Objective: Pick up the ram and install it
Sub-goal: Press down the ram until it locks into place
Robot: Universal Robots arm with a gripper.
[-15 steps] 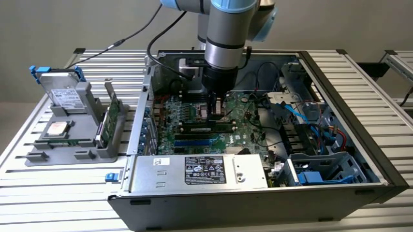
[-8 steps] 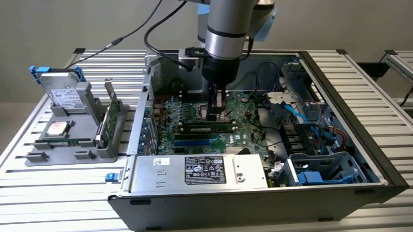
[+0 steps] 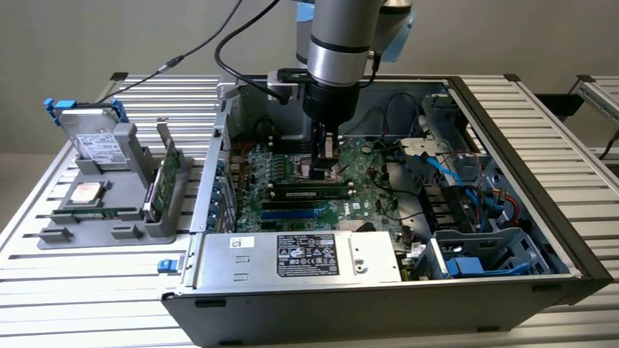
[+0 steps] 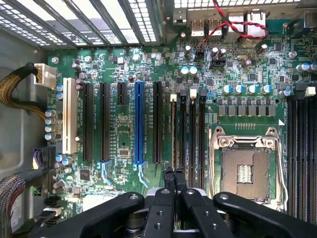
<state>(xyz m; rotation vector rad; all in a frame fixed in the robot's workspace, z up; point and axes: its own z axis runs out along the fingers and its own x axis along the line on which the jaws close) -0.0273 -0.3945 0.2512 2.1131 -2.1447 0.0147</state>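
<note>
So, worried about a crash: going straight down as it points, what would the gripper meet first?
Probably the memory slots beside the empty processor socket; the shut gripper hangs right over them, though the gap is hard to judge.

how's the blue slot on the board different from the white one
The blue slot sits between black slots; the white slot sits at the motherboard's edge, nearest the braided cable. The white slot looks a bit wider than the blue slot. Both are long, empty and parallel.

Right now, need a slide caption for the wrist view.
Closed hand poised over the motherboard, above a RAM stick in its slot beside the empty CPU socket.
</note>
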